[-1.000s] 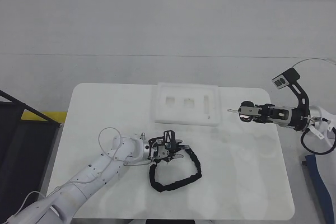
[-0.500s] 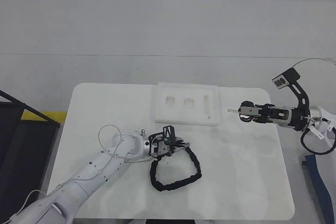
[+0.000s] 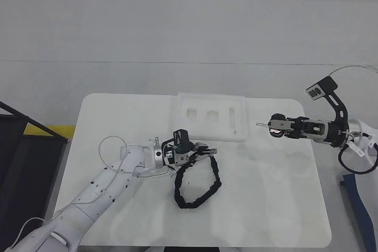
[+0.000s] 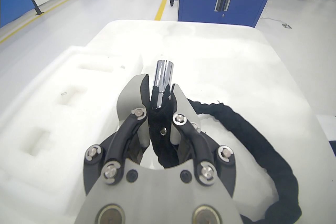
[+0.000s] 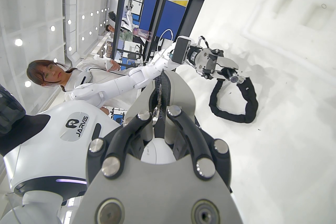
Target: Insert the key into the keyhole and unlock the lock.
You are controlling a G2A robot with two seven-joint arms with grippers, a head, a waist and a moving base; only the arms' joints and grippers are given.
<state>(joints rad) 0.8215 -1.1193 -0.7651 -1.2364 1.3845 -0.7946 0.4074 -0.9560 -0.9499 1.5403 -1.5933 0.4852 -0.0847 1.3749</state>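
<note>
The lock is a black fabric-sleeved chain (image 3: 195, 189) ending in a chrome cylinder (image 4: 163, 72). My left gripper (image 4: 158, 83) is shut on the chain's sleeved end just behind that cylinder, which sticks out past the fingertips towards the right arm. In the top view the left gripper (image 3: 198, 151) is near the table's middle, with the loop trailing below it on the table. My right gripper (image 3: 268, 125) hovers at the table's right side, shut on the small metal key (image 3: 259, 125), whose tip points at the lock. The key (image 5: 158, 99) shows as a thin blade between the pads.
A white foam tray (image 3: 211, 116) with several recesses lies at the table's far edge, just behind the left gripper. Bare white table (image 3: 271, 201) spreads between the two grippers and along the near right side.
The left gripper has turned and risen with the lock's end, now aiming the cylinder to the right. The chain loop was dragged along. The right arm stayed still.
</note>
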